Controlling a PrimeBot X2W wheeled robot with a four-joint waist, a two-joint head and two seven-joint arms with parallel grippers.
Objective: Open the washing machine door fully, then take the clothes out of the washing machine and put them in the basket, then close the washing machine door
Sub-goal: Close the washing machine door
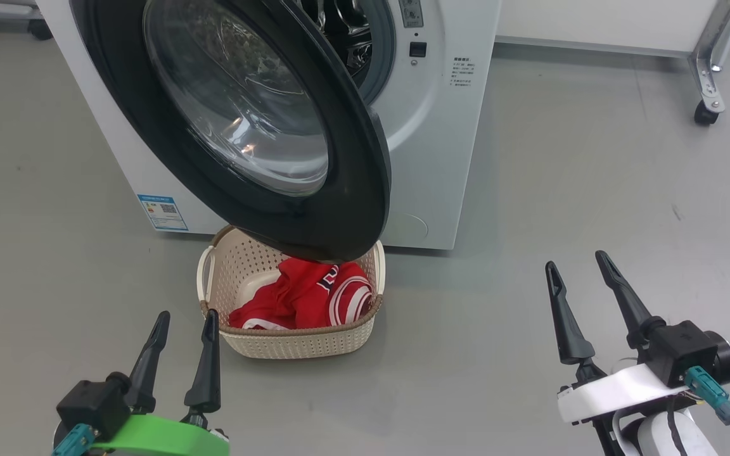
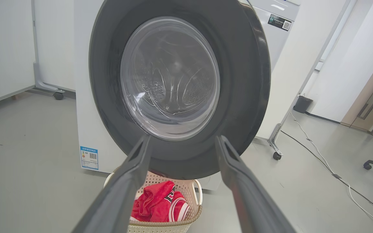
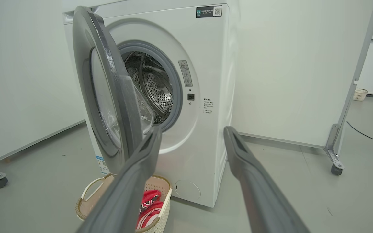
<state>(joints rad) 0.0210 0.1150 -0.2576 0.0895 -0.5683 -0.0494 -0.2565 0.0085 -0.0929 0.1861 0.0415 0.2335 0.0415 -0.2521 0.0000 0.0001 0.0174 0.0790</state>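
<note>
Standing half open, the washing machine door [image 1: 352, 190] overhangs the basket [image 1: 295, 342], which sits on the grey floor [image 1: 530, 190] at the foot of the washing machine [image 1: 435, 126] with the red clothes [image 1: 301, 294] heaped inside. The left gripper [image 1: 187, 314] and right gripper [image 1: 575, 259] hover nearby, fingers spread wide, grasping nothing.

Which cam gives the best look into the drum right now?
Right wrist view: it looks past the open washing machine door straight at the perforated drum. Head view catches just a dark sliver above the door's rim; left wrist view sees it warped through the door glass.
</note>
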